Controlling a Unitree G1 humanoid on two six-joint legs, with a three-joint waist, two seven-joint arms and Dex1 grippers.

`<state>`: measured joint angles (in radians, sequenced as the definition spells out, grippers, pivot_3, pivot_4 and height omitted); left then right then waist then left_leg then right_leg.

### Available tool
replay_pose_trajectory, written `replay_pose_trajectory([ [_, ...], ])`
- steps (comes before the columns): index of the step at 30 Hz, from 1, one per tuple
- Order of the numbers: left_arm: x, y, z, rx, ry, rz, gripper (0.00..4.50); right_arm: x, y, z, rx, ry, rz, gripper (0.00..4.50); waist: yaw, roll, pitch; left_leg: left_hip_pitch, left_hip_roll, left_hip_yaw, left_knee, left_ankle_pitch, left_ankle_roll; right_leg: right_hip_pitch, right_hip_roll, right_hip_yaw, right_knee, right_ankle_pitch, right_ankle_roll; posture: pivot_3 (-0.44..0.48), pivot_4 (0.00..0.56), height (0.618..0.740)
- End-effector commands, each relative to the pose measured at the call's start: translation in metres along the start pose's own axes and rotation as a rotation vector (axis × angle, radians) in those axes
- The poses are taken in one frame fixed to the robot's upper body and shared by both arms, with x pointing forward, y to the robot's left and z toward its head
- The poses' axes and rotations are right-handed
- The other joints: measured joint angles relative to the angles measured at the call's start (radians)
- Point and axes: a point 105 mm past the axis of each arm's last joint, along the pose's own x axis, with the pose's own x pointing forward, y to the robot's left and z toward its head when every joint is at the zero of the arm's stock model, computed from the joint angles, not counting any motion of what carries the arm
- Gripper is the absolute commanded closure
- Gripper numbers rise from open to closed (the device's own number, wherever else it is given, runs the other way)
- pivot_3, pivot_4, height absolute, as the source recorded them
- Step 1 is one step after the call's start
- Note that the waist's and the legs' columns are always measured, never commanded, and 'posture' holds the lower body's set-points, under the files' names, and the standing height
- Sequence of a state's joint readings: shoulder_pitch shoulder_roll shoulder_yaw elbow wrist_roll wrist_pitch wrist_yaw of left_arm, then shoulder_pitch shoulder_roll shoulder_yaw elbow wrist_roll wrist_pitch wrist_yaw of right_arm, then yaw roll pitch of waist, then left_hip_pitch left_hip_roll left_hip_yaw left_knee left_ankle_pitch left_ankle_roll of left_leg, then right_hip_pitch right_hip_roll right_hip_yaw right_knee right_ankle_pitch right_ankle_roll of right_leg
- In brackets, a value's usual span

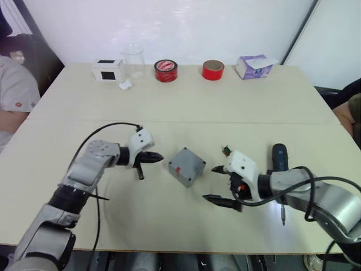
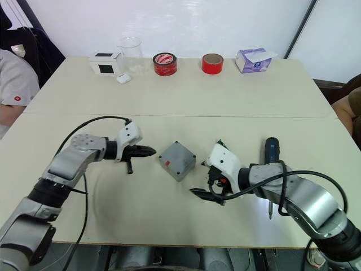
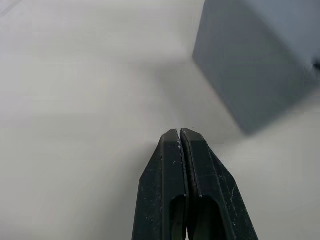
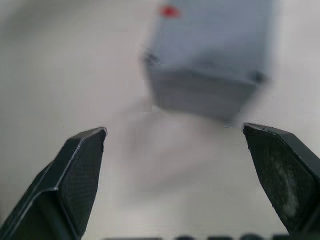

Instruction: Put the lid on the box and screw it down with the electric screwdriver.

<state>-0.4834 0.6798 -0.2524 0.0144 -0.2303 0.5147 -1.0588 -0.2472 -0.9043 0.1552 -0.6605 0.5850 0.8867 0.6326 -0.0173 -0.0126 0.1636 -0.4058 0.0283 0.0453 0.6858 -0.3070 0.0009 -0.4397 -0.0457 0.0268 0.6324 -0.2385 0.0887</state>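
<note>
The left gripper (image 1: pixel 151 158) sits just left of the box (image 1: pixel 186 166), its fingers (image 3: pixel 181 150) pressed together on nothing and pointing at the box's left side without touching it. The box lies mid-table, and its top looks closed: a flat grey face with a small red mark and dark dots at the corners, so the lid (image 2: pixel 176 158) appears to be already seated on it, though whether it is fully down cannot be told. That would make the first half of the task done. Just right of the box, the right gripper (image 1: pixel 217 183) hovers low over the table with its fingers (image 4: pixel 82 165) spread wide and empty, aimed at the box. Farther right, beside that arm, the screwdriver (image 1: pixel 280 169) lies flat on the table, bit toward the near edge, untouched by either gripper. What remains, by my reading, is the whole screwing part: picking up the screwdriver, steadying the box, and driving each corner screw. Whether screws are already sitting in the holes is too small to tell.
</note>
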Motion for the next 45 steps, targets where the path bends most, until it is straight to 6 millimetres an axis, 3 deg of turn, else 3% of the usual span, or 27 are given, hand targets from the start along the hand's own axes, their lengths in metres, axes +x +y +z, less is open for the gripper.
replay_pose_trajectory([
  [1, 0.002, -0.026, 0.014, 0.034, -0.044, -0.096, 4.50, 0.005, -0.019, 0.002, 0.009, -0.010, -0.035, 0.04, 0.003, 0.000, 0.000, 0.000, 0.000, 0.000, 0.000, 0.000, 0.000, 0.000, 0.000, 0.000, 0.000, 0.000, 0.000, 0.000, 0.150, 0.740],
  [5, 0.007, -0.038, 0.015, 0.019, -0.050, -0.123, 4.50, 0.017, -0.023, 0.008, 0.014, -0.042, 0.008, 0.04, 0.009, 0.000, 0.000, 0.000, 0.000, 0.000, 0.000, 0.001, -0.001, 0.001, 0.001, -0.001, 0.001, 0.000, 0.000, 0.000, 0.150, 0.740],
  [9, 0.015, -0.038, 0.021, 0.016, -0.084, -0.098, 4.50, 0.025, -0.018, 0.008, -0.033, -0.037, 0.067, 0.04, 0.009, 0.000, 0.000, 0.000, -0.001, 0.000, 0.000, 0.001, -0.001, 0.001, 0.000, -0.001, 0.001, 0.000, 0.000, 0.000, 0.150, 0.740],
  [16, 0.020, -0.031, 0.024, 0.011, -0.103, -0.059, 4.50, 0.032, 0.021, 0.004, -0.029, -0.036, 0.252, 0.04, 0.008, 0.000, 0.000, 0.000, -0.001, -0.001, 0.000, 0.001, -0.001, 0.001, 0.000, -0.001, 0.002, 0.000, 0.000, 0.000, 0.150, 0.740],
  [19, 0.018, -0.029, 0.023, 0.013, -0.095, -0.053, 4.50, 0.032, 0.028, 0.004, -0.016, -0.043, 0.269, 0.04, 0.007, 0.000, 0.000, 0.000, -0.001, -0.002, 0.000, 0.001, -0.001, 0.001, 0.000, -0.001, 0.002, 0.000, 0.000, 0.000, 0.150, 0.740],
  [31, 0.016, -0.030, 0.019, 0.013, -0.071, -0.085, 4.50, 0.036, 0.018, 0.004, 0.005, -0.052, 0.185, 0.04, 0.007, 0.000, 0.000, 0.001, -0.001, -0.002, 0.000, 0.001, -0.001, 0.001, 0.000, -0.001, 0.003, 0.000, 0.000, 0.000, 0.150, 0.740],
  [37, -0.004, -0.016, 0.020, 0.007, -0.061, -0.031, 4.50, 0.011, 0.009, 0.008, 0.024, -0.056, 0.130, 0.04, 0.007, 0.000, 0.000, 0.001, -0.001, -0.002, 0.000, 0.001, -0.001, 0.001, 0.000, -0.001, 0.003, 0.000, 0.000, 0.000, 0.150, 0.740],
  [42, -0.028, -0.009, 0.036, -0.011, -0.114, -0.020, 4.50, -0.020, -0.010, 0.007, 0.084, -0.083, 0.004, 0.04, 0.008, 0.000, 0.000, 0.001, -0.001, -0.003, 0.000, 0.001, -0.001, 0.002, 0.000, -0.001, 0.003, 0.000, 0.000, 0.000, 0.150, 0.740],
  [45, -0.036, -0.020, 0.058, 0.012, -0.169, -0.079, 4.50, -0.037, -0.032, 0.000, 0.127, -0.086, -0.143, 0.04, 0.009, -0.001, 0.000, 0.003, -0.001, -0.003, 0.000, 0.001, -0.001, 0.003, 0.000, -0.001, 0.003, 0.000, 0.000, 0.000, 0.150, 0.740],
])
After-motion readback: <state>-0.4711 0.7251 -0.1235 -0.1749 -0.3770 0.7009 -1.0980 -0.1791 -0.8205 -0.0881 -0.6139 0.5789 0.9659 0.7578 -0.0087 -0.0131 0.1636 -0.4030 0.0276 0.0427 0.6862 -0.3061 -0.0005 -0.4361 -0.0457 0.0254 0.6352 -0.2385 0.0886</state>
